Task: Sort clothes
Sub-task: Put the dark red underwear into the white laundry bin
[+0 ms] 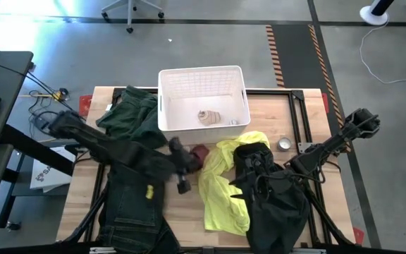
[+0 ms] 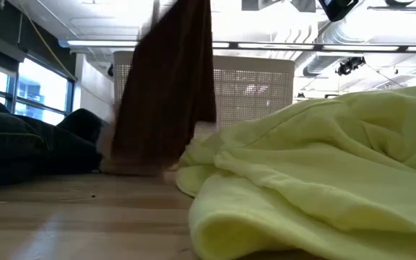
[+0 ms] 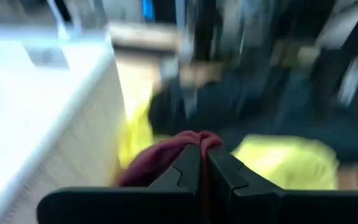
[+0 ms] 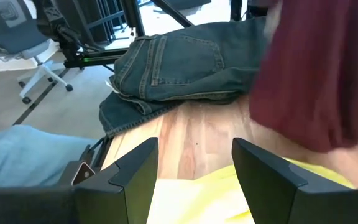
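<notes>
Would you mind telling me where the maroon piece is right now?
In the high view the maroon piece hangs from the left gripper near the table's middle, just in front of the white basket and beside the yellow shirt.

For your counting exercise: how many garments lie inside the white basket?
1: a beige-pink piece on the basket floor. The left gripper holds the maroon piece outside it.

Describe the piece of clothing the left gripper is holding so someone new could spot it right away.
Start at the white basket at the table's back edge. Just in front of it, the left gripper is shut on a maroon piece, which hangs beside the yellow shirt. It is the only dark red garment, far smaller than the jeans.
</notes>
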Motion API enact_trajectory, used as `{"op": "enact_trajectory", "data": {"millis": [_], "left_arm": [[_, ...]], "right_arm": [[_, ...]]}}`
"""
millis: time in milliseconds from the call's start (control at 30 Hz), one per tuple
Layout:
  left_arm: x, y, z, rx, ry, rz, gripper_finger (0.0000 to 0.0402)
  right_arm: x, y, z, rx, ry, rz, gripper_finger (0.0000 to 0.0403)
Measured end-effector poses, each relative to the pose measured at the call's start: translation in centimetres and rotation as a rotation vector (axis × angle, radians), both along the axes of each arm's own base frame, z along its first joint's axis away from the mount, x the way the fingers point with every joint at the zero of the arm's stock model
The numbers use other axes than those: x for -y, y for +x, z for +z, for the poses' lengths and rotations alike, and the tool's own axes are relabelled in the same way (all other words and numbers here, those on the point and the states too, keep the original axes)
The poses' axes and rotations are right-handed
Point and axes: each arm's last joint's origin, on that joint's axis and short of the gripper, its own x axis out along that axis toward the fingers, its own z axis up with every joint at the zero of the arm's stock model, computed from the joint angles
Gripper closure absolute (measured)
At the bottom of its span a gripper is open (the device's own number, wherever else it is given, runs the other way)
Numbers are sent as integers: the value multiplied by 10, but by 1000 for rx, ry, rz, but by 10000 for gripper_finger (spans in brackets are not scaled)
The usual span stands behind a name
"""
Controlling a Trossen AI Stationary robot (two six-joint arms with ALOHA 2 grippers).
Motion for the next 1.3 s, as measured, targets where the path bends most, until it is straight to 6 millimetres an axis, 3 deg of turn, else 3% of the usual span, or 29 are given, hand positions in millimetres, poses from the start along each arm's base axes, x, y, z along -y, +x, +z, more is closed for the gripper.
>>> {"op": "enact_trajectory", "data": {"millis": [133,267,600,767,933,1300], "left_arm": [[-11,-21,54,191,154,25,400],[-35,-35,98,370,297,79,401],[-94,-52,144,457,577,256,401],[-131,-44,145,528,557,236,401],[-167,-34,130,483,444,225,401],[-235,-2,49,-69,322,346,402]], "right_arm": [[0,0,0,-3,-7,3,199],[0,0,-1,-3,-13,-2,199],[0,0,-1,-2,-18,-13,199],[1,0,-1,1,-23,-26,199],[1,0,-1,2,-20,-28,199],[1,0,0,2,-16,-34,199]]}}
